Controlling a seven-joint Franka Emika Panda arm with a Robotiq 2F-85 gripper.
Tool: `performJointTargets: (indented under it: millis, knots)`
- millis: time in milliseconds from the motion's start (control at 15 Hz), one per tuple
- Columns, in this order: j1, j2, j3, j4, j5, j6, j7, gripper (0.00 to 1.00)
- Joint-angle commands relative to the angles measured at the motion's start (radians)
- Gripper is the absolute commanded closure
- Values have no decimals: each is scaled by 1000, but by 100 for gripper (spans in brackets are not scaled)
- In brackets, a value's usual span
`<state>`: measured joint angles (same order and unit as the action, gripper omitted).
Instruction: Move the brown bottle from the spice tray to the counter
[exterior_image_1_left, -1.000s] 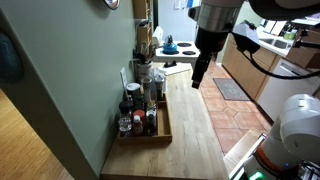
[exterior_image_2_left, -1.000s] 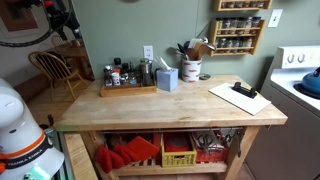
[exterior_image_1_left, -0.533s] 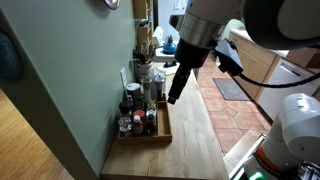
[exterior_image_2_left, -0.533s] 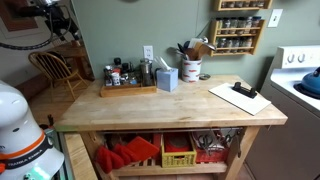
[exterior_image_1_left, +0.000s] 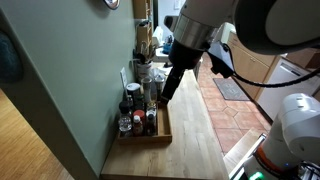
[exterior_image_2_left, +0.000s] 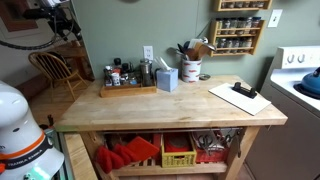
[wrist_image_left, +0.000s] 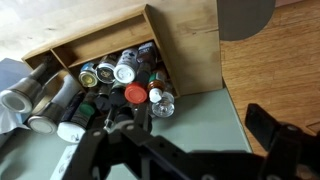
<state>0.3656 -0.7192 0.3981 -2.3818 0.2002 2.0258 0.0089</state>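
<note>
**In the spice tray (exterior_image_1_left: 166, 125): brown bottle (exterior_image_1_left: 150, 122) not yet grasped**

The brown bottle stands upright inside the tray, near its outer wall, crowded by other jars (exterior_image_1_left: 126, 121). The tool (exterior_image_1_left: 167, 93) hangs above that side of the tray, touching nothing. In the wrist view its fingers (wrist_image_left: 270, 128) stand apart and empty. The worktop (exterior_image_1_left: 195, 135) beside the tray is the destination. Judged from this, no step is complete: descent, grasp, lift and placement all remain.

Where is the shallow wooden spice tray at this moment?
In an exterior view, the shallow wooden spice tray sits at the back of the light butcher-block counter, against the green wall, beside a pale blue box.
</note>
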Motion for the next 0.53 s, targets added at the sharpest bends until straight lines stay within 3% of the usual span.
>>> performJointTargets:
  millis: [0, 467]
  knots:
    - [23, 101, 12, 6, -1, 99, 0, 0]
    - [-10, 267, 47, 9, -62, 240, 100, 0]
